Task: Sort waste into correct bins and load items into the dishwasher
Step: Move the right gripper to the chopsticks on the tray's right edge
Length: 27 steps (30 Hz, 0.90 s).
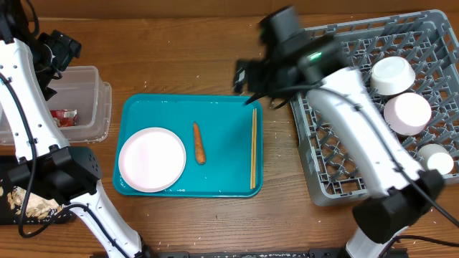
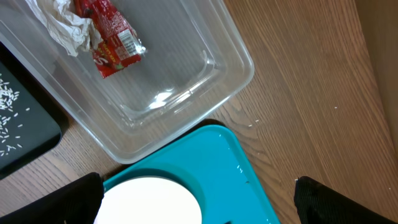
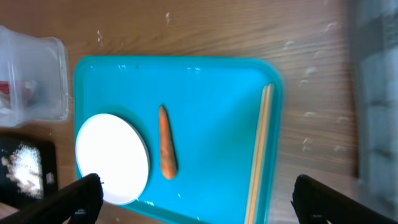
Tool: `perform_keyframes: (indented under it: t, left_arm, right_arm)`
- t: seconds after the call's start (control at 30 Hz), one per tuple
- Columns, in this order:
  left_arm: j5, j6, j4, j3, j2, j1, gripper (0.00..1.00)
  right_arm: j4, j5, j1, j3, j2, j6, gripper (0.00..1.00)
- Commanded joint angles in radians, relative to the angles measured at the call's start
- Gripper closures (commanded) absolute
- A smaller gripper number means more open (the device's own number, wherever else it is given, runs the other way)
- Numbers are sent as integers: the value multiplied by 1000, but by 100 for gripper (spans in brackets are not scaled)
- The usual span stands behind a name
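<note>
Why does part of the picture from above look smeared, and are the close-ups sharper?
Overhead: the right arm is smeared, likely motion blur, while the teal tray and plate are crisp. Left wrist: sharp, with a glare spot on the clear tub. Right wrist: soft overall, the grey rack at the right edge badly blurred.

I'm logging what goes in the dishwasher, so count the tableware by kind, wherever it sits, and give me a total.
Plate: 1, on the teal tray
Bowls: 2, in the dish rack
Cup: 1, in the dish rack
Chopsticks: 1 pair, on the teal tray
Total: 5
</note>
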Motion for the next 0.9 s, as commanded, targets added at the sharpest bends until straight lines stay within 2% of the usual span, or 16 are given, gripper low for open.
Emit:
perform_keyframes:
  t: [0.0,0.13,0.33,0.6,0.67,0.87]
  left_arm:
    - [3,-13,-2,7,5,-6,0]
    - [3,-13,-2,7,5,-6,0]
    - [3,-13,-2,7,5,-6,0]
    - [3,-13,-2,7,5,-6,0]
    - [3,-13,-2,7,5,-6,0]
    - [3,-13,-2,7,5,-6,0]
  right_arm:
    - [101,44,56,-167,2,114,7]
    - [250,44,103,-344,2,117,13]
    - [325,43,121,-508,3,118,22]
    - [314,12,121,-547,32,42,25]
    - [330,10,121,-547,35,37,29]
    - [395,19,121,-547,108,23,29]
